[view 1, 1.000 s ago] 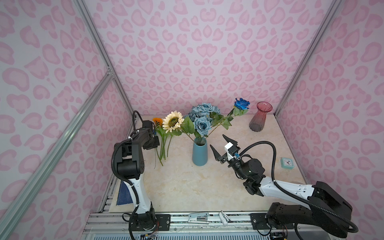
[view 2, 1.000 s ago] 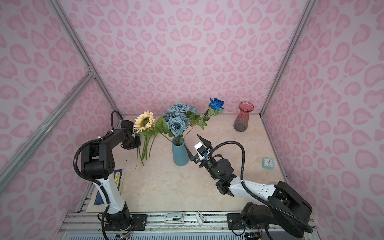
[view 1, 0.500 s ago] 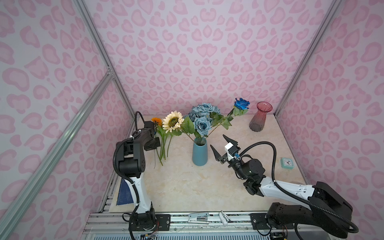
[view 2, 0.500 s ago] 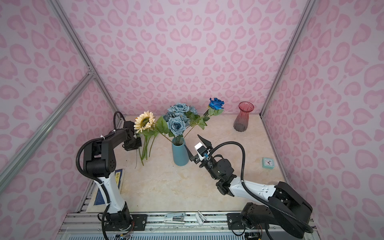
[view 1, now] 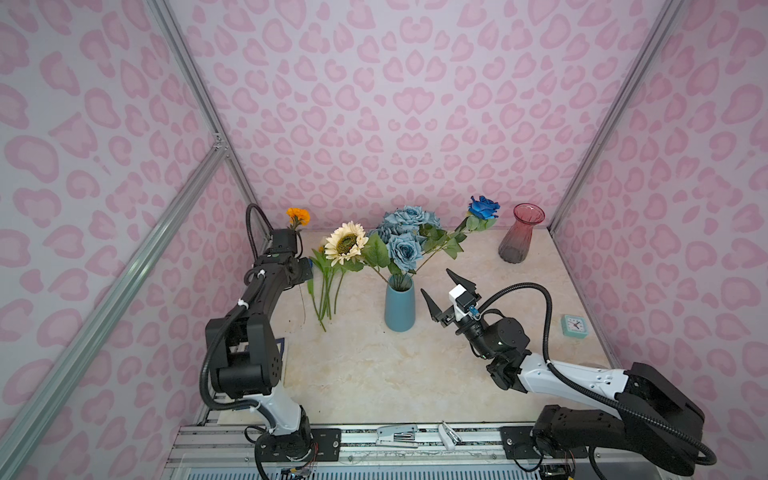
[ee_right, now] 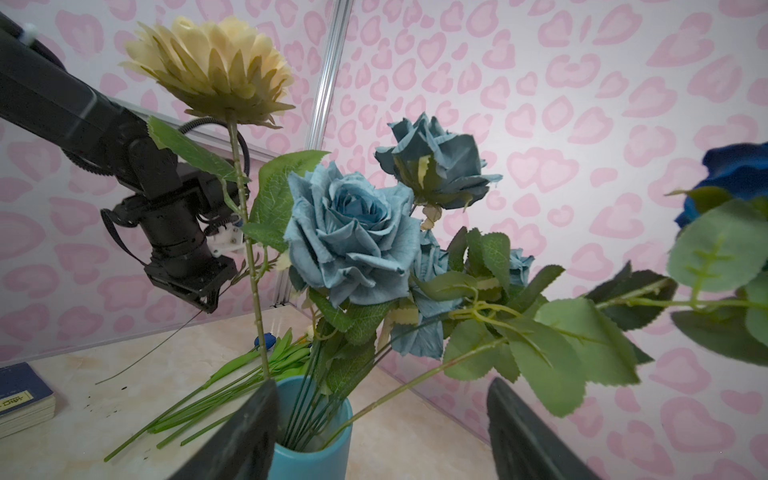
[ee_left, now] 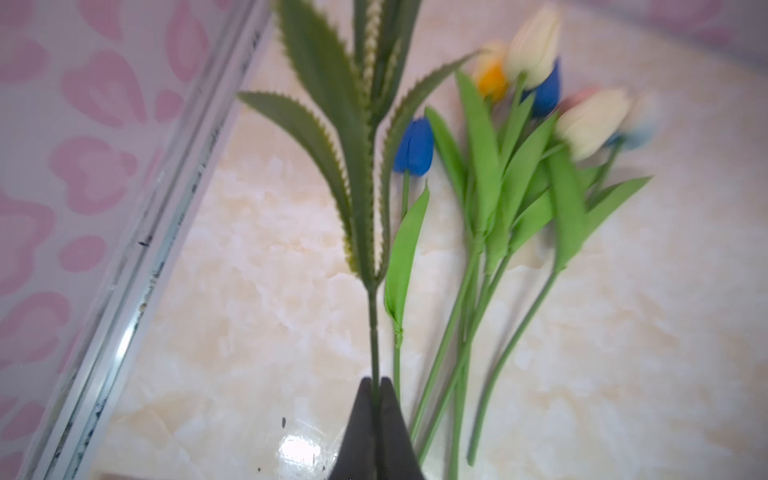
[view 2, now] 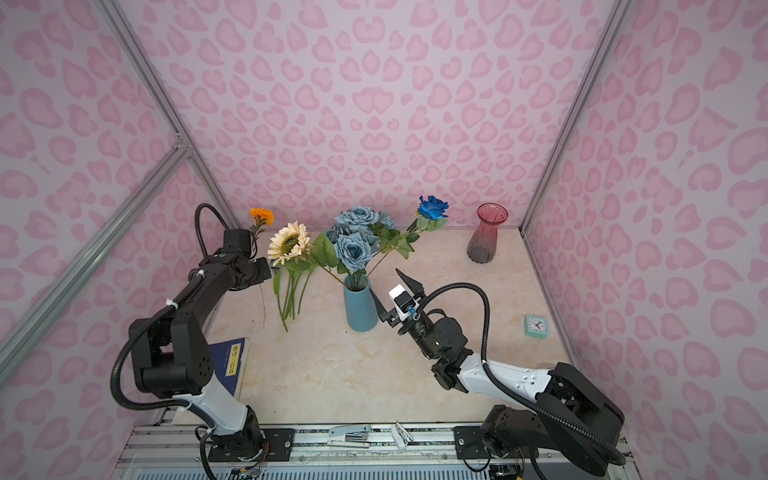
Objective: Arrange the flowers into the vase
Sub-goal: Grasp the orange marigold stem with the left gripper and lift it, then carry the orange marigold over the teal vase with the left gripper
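Observation:
A teal vase [view 1: 400, 305] [view 2: 360, 305] [ee_right: 309, 449] stands mid-table holding a cream sunflower [view 1: 345, 243] [ee_right: 212, 66], dusty-blue roses [view 1: 405, 249] [ee_right: 353, 232] and a bright blue rose [view 1: 483, 206]. My left gripper [ee_left: 376, 386] [view 1: 305, 269] is shut on the thin stem of the orange marigold [view 1: 298, 216] [view 2: 262, 216], whose head rises above the wrist. Several small tulips [ee_left: 519, 166] [view 1: 328, 286] lie on the table beside it. Just right of the vase, my right gripper [view 1: 435, 280] [ee_right: 381, 383] is open and empty.
A red glass vase [view 1: 517, 239] stands at the back right. A teal clock [view 1: 574, 325] sits by the right wall, and a blue book [view 2: 235, 359] lies at the front left. The left wall and its metal rail [ee_left: 124, 291] run close to the left gripper.
My left gripper has closed on the marigold stem and the orange head has risen up and to the left. The right arm has not moved.

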Robot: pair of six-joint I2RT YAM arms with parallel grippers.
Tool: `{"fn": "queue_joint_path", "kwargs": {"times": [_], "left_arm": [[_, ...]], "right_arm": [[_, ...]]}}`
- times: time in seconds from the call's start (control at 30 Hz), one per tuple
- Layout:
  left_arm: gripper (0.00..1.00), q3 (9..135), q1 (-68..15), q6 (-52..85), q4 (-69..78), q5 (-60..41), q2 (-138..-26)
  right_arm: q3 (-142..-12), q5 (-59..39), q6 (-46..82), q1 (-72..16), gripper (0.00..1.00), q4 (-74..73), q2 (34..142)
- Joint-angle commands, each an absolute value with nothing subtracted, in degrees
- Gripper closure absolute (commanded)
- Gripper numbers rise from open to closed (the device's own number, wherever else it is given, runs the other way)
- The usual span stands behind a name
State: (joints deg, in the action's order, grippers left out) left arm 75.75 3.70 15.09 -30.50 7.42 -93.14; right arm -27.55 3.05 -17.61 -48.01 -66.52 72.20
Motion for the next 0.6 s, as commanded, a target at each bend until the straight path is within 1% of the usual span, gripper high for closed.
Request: {"fn": "queue_joint_path", "kwargs": {"times": [0.0,0.13,0.23,0.27,0.33,0.47,0.57], "left_arm": [[0.97,71.69,2.89,18.38,-24.2,6.95,-84.73],[0.97,60.55,-0.27,18.88,-10.09,5.57,-69.29],[0.98,54.12,-3.64,17.75,-2.44,8.8,-58.43],[0.98,53.14,-5.17,16.86,-1.26,11.2,-55.11],[0.98,52.28,-7.64,14.28,0.08,11.98,-50.27],[0.98,51.03,-13.58,10.43,1.14,9.03,-42.31],[0.98,45.98,-17.72,10.16,5.27,5.18,-35.45]], "right_arm": [[-27.71,3.66,-17.4,-48.1,0.22,-69.16,72.64],[-27.51,4.13,-17.49,-48.08,0.22,-69.86,73.02],[-27.67,4.26,-17.67,-48.05,0.22,-69.88,73.05],[-27.69,4.05,-17.67,-48.12,0.22,-69.79,72.97],[-27.77,3.79,-17.49,-48.13,0.22,-69.82,72.82],[-28.05,3.53,-17.1,-48.16,0.22,-69.97,72.94],[-28.13,4.04,-16.79,-48.18,0.22,-70.76,73.33]]}}
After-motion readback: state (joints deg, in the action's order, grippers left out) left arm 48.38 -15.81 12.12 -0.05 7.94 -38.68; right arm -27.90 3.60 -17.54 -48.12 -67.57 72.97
